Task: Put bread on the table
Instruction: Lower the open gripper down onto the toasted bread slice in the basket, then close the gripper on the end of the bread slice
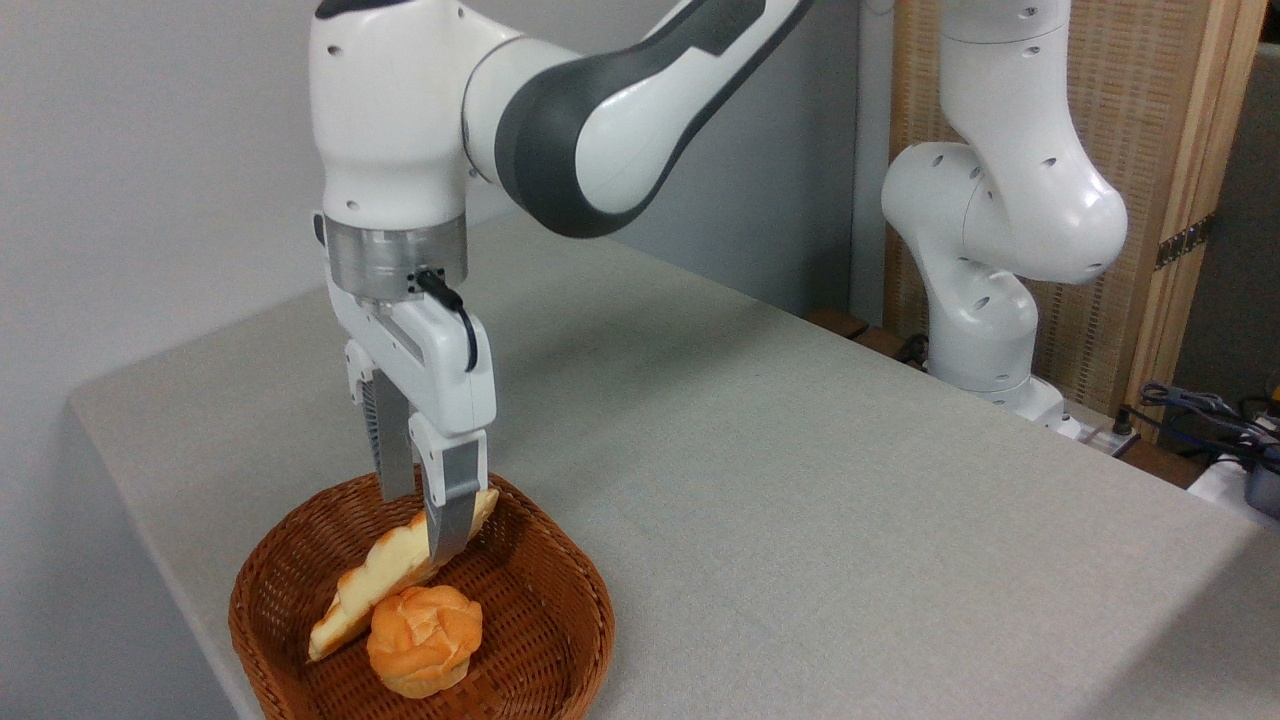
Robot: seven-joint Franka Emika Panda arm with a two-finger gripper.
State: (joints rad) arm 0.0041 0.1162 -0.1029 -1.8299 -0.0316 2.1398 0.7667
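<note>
Wicker basket (560, 640): brown, woven, sitting on the near-left corner of the cloth-covered surface; it holds both baked pieces.
Bread (385, 580): the long pale baguette-like piece lies inside the basket, tilted, its lower pointed end down near the basket's left wall and its upper end raised toward the back rim. Its low end appears to rest on the weave, beside the bun.
Bun (425, 640): round, orange-golden, knotted; sits in the basket just in front of the bread, touching or nearly touching its lower half.
Gripper (430, 520): pointing straight down into the basket, its two fingers straddling the bread's upper part. The front finger lies across the crust; the rear finger is partly hidden behind it. The jaws are open around the loaf, not yet gripping it.
Arm (600, 110): white and dark grey, reaching in from the upper right, wrist vertical over the basket.
Table (800, 480): light grey-beige cloth, with a wide bare stretch to the right of the basket.
Step in hand: by my reading, the approach to the grasp, with the jaws still open; the bread is not yet out of the basket.
Next move calls for: lowering further and closing on the bread, then a straight rise until the low end clears the rim and the bun, then travel rightward over bare cloth, lowering and release. An off-centre grip may let the loaf swing.
</note>
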